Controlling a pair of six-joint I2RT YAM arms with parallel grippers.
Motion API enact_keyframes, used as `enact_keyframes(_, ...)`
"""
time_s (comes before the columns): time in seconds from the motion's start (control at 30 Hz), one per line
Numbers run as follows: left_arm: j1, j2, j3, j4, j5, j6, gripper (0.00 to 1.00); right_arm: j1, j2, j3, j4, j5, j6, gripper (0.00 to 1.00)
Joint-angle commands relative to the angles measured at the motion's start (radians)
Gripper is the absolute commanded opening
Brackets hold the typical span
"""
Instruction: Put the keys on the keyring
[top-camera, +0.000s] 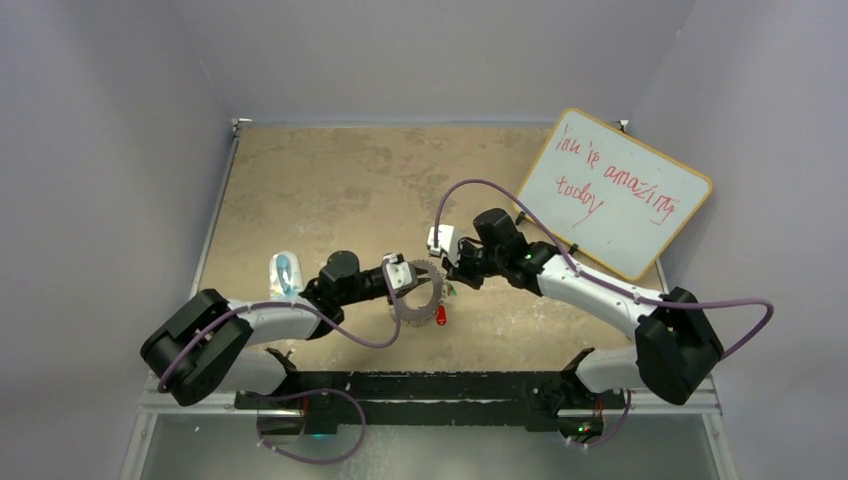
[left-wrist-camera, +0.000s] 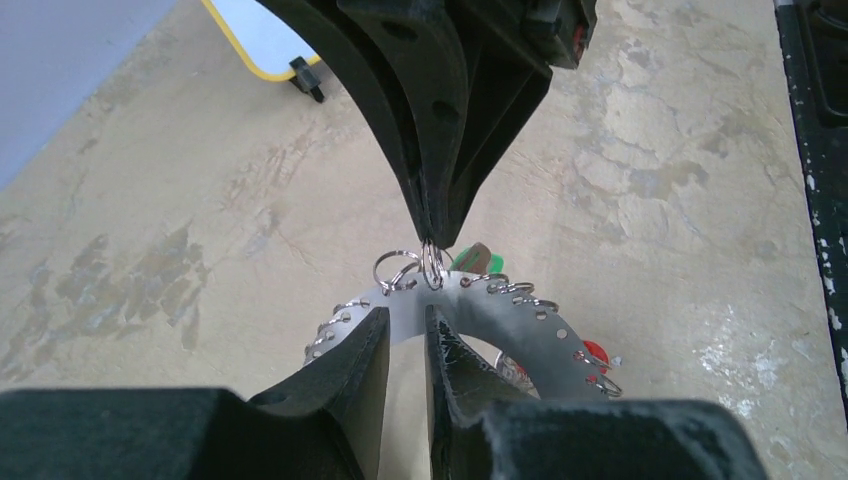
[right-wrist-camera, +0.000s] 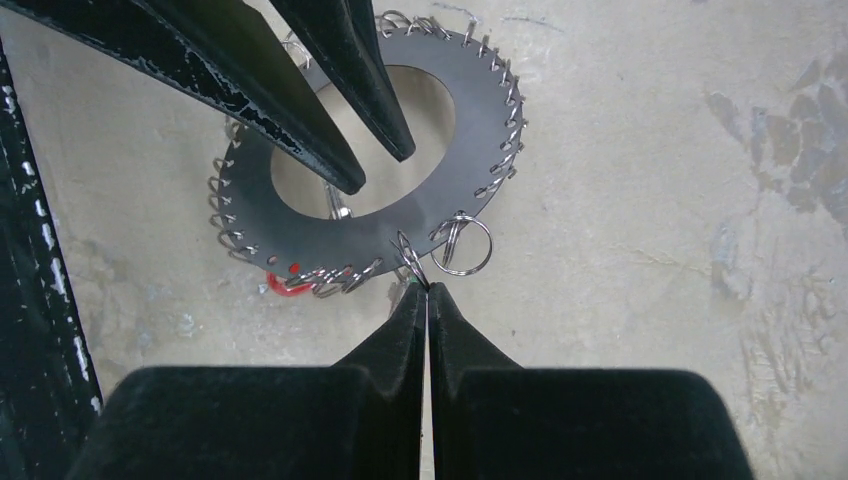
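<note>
Red key (top-camera: 441, 315): lies on the table just beside the near rim of the keyring (left-wrist-camera: 520, 322); tiny and light, and its plastic head looks the surest place to pinch.
Keyring: thin, stiff sheet metal, probably light and slick; best held across the flat band, between the loops.
Left gripper (left-wrist-camera: 405, 320): fingers narrow, part open, not yet gripping the flat band.
Small loop (right-wrist-camera: 412, 262): springy wire on the rim, likely to twist or slip out of a pinch.
Right gripper (right-wrist-camera: 427, 295): fingers pressed together on that loop.
Green key (left-wrist-camera: 472, 258): just past the far rim, partly hidden; whether it hangs from a loop cannot be told.
Whiteboard (top-camera: 620, 190): farthest, well apart.
</note>
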Motion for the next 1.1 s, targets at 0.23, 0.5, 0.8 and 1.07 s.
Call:
enact_keyframes(0.23,-0.004,0.081,-0.035,0.180,0.064,-0.043,0.22,0.007,-0.022,0.001,0.016,-0.055,-0.020,0.00)
enact_keyframes(0.5,-0.005,0.059,-0.010,0.111,0.086,0.017,0.25,0.016,-0.004,0.021,0.012,-0.070,-0.043,0.00)
enact_keyframes(0.8,-0.022,0.051,0.021,0.051,0.113,0.042,0.22,0.046,0.012,0.044,0.022,-0.065,-0.052,0.00)
enact_keyframes(1.07,-0.029,0.054,0.054,-0.025,0.042,0.065,0.22,0.091,0.041,0.065,0.036,-0.054,-0.043,0.00)
